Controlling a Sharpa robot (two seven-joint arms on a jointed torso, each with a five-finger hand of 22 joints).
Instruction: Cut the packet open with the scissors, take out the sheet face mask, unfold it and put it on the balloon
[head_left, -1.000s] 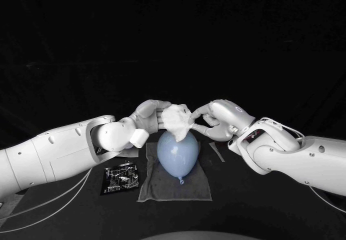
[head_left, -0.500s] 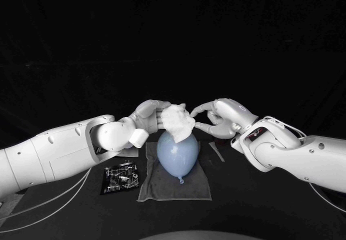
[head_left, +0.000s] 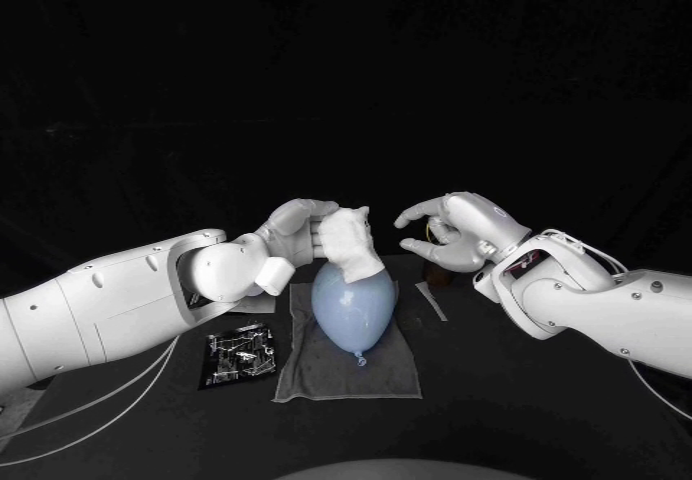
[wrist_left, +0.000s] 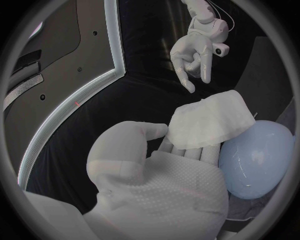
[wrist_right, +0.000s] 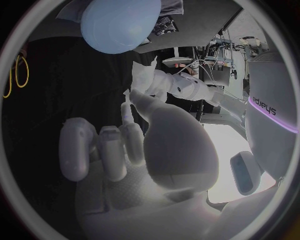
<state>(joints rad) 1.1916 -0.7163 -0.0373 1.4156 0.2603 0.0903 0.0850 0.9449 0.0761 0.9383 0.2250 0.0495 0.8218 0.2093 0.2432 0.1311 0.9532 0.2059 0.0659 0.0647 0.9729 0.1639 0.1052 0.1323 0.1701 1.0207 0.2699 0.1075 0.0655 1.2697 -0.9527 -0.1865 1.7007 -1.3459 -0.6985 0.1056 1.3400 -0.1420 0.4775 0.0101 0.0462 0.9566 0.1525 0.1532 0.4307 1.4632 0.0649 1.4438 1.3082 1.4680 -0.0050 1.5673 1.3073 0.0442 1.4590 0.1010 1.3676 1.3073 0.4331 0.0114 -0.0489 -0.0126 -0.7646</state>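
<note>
At the centre of the black table (head_left: 548, 420), a pale blue balloon (head_left: 353, 305) lies on a rectangular grey cloth (head_left: 392, 378). The balloon is smooth and teardrop-shaped, with its knotted tip pointing toward the robot and its broad end away. The left hand (head_left: 296, 235) pinches the sheet face mask (head_left: 351, 245) between thumb and fingers. The mask is a white, soft, partly folded sheet with creased edges, and its lower part hangs clear of the balloon's broad end. In the left wrist view the mask (wrist_left: 209, 122) spreads as a rough quadrilateral over the fingers of the left hand (wrist_left: 156, 185), whose palm has a fine dotted texture, and it is held clear of the glossy balloon (wrist_left: 256, 157). The right hand (head_left: 447, 235) hangs near the mask but apart from it, empty, with its fingers loosely curved and separated. The right wrist view shows its fingers (wrist_right: 106, 150) side by side with nothing between them. A flat, dark, shiny packet (head_left: 241, 355) with pale print lies on the table just beside the cloth, on the robot's left.
</note>
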